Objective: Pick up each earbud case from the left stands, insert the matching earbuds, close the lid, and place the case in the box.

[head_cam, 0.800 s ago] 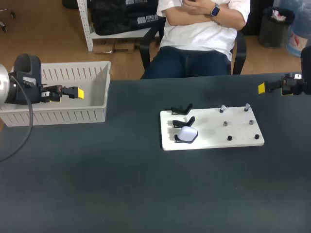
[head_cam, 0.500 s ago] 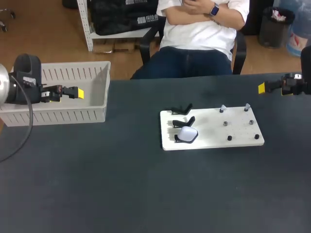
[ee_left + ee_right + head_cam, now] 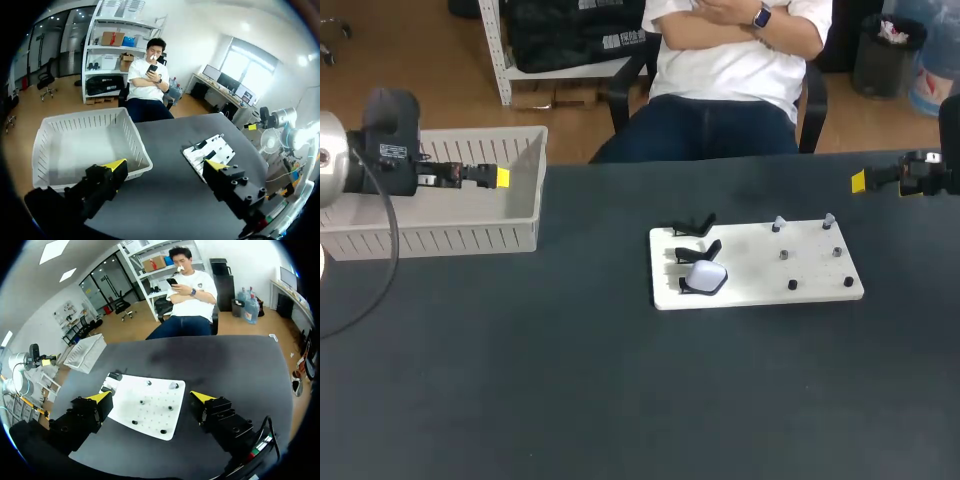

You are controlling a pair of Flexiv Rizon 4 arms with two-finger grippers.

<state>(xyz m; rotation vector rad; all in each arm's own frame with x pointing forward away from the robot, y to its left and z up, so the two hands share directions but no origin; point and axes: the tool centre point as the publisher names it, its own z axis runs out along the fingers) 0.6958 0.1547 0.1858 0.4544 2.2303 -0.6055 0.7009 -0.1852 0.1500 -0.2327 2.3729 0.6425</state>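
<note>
Box [image 3: 430, 238] walls left, board [image 3: 760, 277] well apart

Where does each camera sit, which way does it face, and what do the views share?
Head view: fixed above and behind the robot, looking down on the table; left gripper by the box, right gripper at the right edge.
Left wrist view: on the left arm, looking past its open gripper across the box toward the board.
Right wrist view: on the right arm, looking past its open gripper down at the board.
Shared: all three show board and box.
</note>
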